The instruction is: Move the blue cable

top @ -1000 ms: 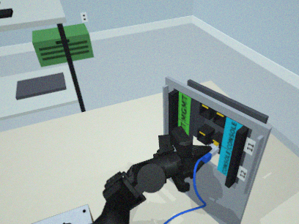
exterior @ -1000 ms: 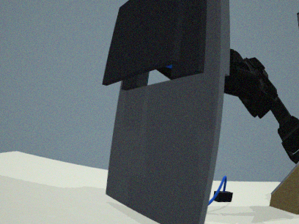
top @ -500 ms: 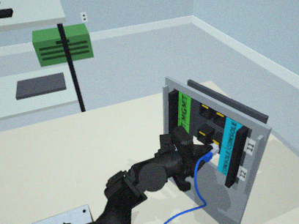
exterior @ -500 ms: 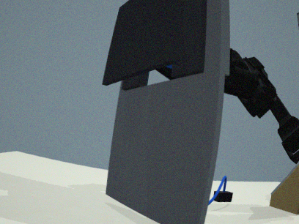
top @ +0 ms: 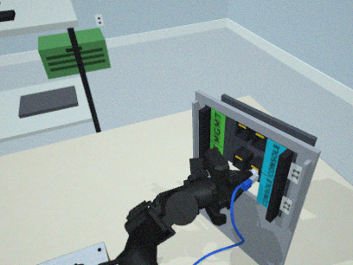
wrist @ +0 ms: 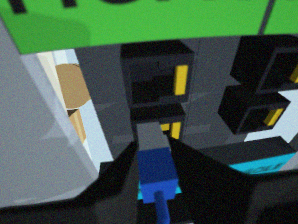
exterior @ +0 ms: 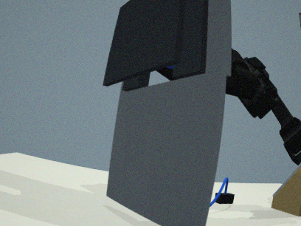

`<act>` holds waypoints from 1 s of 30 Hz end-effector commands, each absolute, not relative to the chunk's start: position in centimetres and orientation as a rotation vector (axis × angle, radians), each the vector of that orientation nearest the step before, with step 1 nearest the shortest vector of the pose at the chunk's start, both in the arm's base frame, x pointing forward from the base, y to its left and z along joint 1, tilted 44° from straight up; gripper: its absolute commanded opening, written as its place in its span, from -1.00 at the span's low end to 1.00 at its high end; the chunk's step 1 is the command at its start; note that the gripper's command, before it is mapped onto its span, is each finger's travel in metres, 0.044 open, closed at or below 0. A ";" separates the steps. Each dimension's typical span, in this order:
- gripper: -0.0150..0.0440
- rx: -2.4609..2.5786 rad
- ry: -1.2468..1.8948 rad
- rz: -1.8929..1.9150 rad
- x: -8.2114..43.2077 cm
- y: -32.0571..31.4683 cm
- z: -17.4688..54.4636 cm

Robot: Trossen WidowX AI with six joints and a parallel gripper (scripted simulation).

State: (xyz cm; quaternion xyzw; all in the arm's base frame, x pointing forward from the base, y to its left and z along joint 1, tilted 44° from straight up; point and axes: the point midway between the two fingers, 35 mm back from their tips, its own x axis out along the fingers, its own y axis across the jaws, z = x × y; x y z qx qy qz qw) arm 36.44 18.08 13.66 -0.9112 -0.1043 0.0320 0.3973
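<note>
My gripper (top: pixel 250 174) (wrist: pixel 152 144) is shut on the plug (top: pixel 254 175) (wrist: pixel 156 167), which has a clear front and a blue boot. The plug's front overlaps the mouth of the lower server's CONSOLE port (top: pixel 255 167) (wrist: pixel 175 130); yellow still shows there beside it. How deep the plug sits, and whether it is latched, is hidden. The upper server's CONSOLE port (top: pixel 259 138) (wrist: pixel 257 112) holds no plug. The blue cable (top: pixel 232 212) (exterior: pixel 222 190) (wrist: pixel 161 208) hangs from the boot. In the exterior view the rack hides the plug and fingertips.
The grey rack frame (top: pixel 302 203) (exterior: pixel 167 129) surrounds the ports. The lower server's MGMT port (top: pixel 240 158) (wrist: pixel 155 82) is close to the plug. The green label (top: pixel 217 130) (wrist: pixel 150 27) and cyan label (top: pixel 270 171) flank the ports. A black block (exterior: pixel 225 198) lies on the table.
</note>
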 end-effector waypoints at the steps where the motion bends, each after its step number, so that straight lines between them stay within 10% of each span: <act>1: -0.49 -2.306 -0.276 0.076 36.6 18.3 13.8; 17: -0.49 -2.306 -0.277 0.075 36.8 18.4 13.8; 30: 0.67 -2.307 -0.265 0.079 36.6 18.2 13.6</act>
